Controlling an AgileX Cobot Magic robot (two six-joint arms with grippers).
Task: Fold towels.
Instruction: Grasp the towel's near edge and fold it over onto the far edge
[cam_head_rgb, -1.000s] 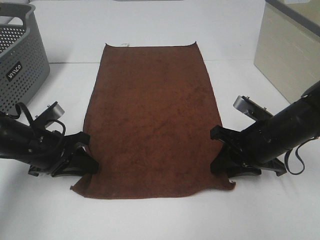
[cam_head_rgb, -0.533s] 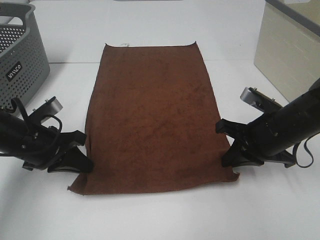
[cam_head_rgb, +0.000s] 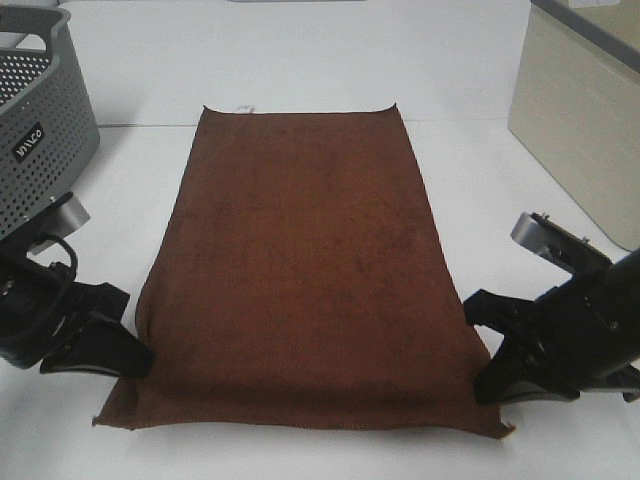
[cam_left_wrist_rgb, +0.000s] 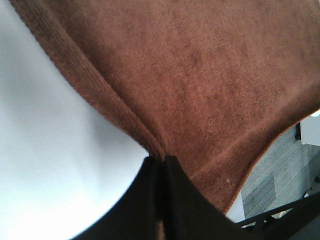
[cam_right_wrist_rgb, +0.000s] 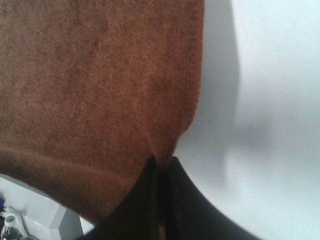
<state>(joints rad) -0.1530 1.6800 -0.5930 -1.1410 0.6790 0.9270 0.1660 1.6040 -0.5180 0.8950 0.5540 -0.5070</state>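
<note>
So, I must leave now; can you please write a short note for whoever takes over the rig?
Left gripper: shut on the towel, pinching its left side edge near the front corner.
Right gripper: shut on the right side edge near the front corner.
Towel: spread lengthwise on the table; far end with the white tag lies flat, front end appears raised.
Done: both side edges gripped.
Left to do: no fold yet; probably carry the front end over to the far end, then release.
Basket stands far left, clear of the towel.
</note>
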